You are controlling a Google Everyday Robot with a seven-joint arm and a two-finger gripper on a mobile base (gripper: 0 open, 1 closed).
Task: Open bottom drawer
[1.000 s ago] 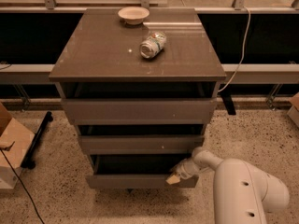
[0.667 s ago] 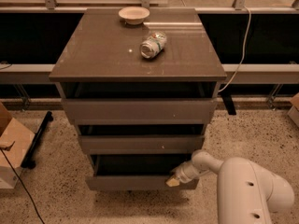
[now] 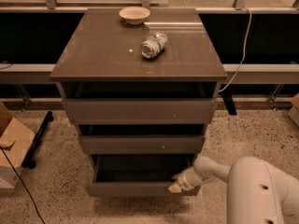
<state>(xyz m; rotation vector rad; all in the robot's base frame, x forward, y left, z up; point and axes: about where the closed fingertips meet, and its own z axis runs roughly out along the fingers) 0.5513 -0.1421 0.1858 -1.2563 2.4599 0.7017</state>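
The bottom drawer (image 3: 135, 189) is the lowest of three grey-brown handleless fronts on the cabinet. It stands pulled out toward me, with its dark inside showing behind the front panel. My gripper (image 3: 176, 186) is at the right end of that front panel, at its top edge, on the end of my white arm (image 3: 252, 185), which comes in from the lower right. The middle drawer (image 3: 140, 143) and the top drawer (image 3: 140, 111) sit above it.
A beige bowl (image 3: 134, 15) and a crushed can (image 3: 153, 44) lie on the cabinet top (image 3: 93, 55). A cardboard box (image 3: 11, 146) and a black stand leg (image 3: 37, 139) are on the floor at left. A white cable (image 3: 240, 55) hangs at right.
The bottom drawer has come out a little further toward me. My gripper has stayed at its right end and moved with it.
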